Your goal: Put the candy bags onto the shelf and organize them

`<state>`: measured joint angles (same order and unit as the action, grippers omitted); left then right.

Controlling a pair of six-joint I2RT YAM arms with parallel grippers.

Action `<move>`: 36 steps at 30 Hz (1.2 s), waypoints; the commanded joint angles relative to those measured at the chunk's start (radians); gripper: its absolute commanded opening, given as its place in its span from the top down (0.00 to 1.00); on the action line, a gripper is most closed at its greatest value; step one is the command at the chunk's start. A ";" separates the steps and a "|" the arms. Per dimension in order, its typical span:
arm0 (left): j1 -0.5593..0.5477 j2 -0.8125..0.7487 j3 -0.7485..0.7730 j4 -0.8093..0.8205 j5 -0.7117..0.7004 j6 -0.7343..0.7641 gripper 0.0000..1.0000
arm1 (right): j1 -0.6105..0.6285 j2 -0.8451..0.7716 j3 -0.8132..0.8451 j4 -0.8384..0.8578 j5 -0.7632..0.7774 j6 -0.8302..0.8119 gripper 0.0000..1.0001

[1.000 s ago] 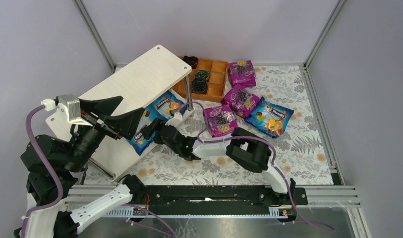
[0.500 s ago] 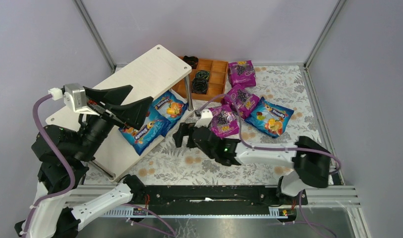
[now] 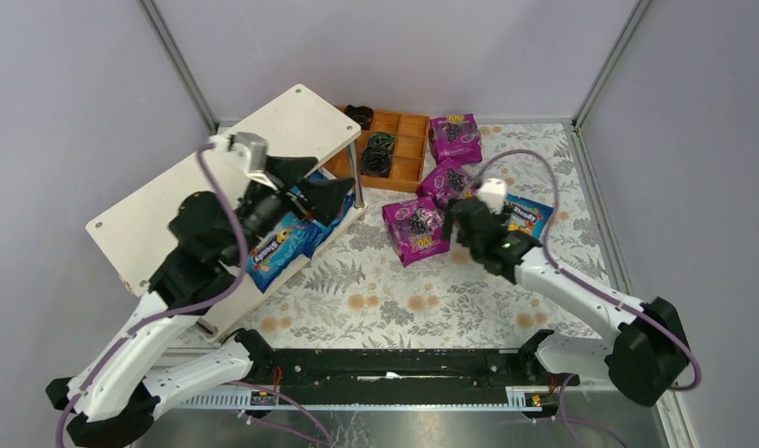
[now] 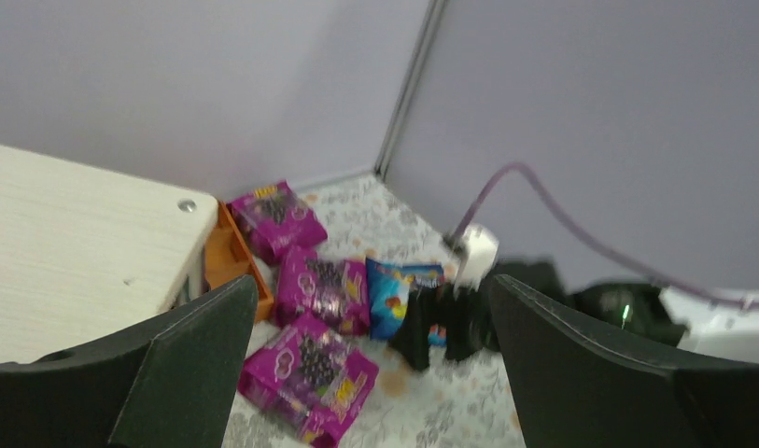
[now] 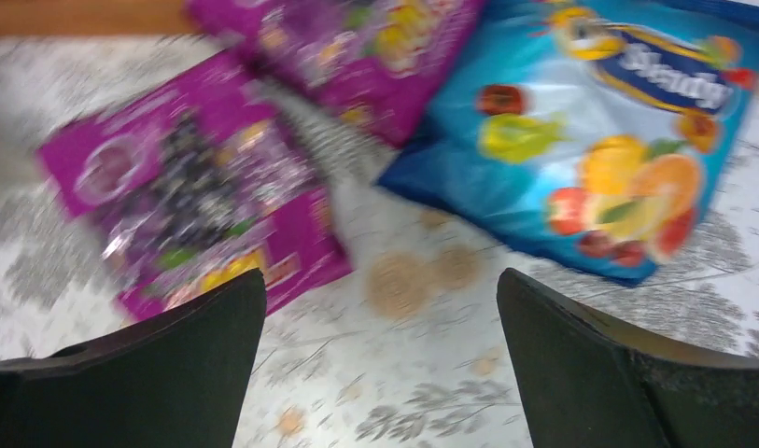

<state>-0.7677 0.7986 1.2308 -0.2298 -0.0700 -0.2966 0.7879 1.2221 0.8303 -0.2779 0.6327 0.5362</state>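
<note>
The shelf [image 3: 228, 175] stands at the left, and two blue candy bags [image 3: 280, 241] lie on its lower board. On the flowered table lie three purple candy bags [image 3: 414, 230] [image 3: 447, 181] [image 3: 455, 137] and one blue candy bag [image 3: 532, 216]. My right gripper [image 3: 462, 225] hovers between the nearest purple bag and that blue bag, open and empty. In the right wrist view, the purple bag [image 5: 189, 177] and the blue bag [image 5: 590, 140] lie beyond my open right gripper [image 5: 380, 280]. My left gripper [image 3: 330, 183] is open and empty above the shelf's right end. The left wrist view looks past my left gripper [image 4: 372, 285] toward the bags.
An orange-brown compartment tray [image 3: 405, 147] holding black coiled rings [image 3: 379, 154] sits behind the shelf's right post. Purple walls close in the table at the back and both sides. The black base rail [image 3: 394, 366] runs along the near edge.
My right arm drew back from the shelf's lower board to the right, its jaws spreading wider, and now hangs over the loose bags. My left arm swung right across the shelf.
</note>
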 commanded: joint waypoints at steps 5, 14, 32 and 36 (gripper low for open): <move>0.004 -0.022 -0.160 0.152 0.211 0.080 0.01 | -0.726 -0.095 -0.069 0.086 -0.655 0.004 0.00; 0.042 -0.036 -0.234 0.183 0.246 0.062 0.01 | -1.133 0.054 -0.208 0.332 -0.975 0.137 0.00; -0.011 -0.019 -0.251 0.172 0.176 0.095 0.01 | -1.151 0.091 -0.468 0.666 -1.092 0.241 0.23; -0.009 -0.008 -0.252 0.171 0.173 0.099 0.01 | -1.152 0.101 -0.473 0.728 -1.112 0.252 0.43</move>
<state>-0.7757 0.7811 0.9859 -0.1081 0.1211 -0.2134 -0.3626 1.3155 0.3588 0.3237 -0.4152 0.7574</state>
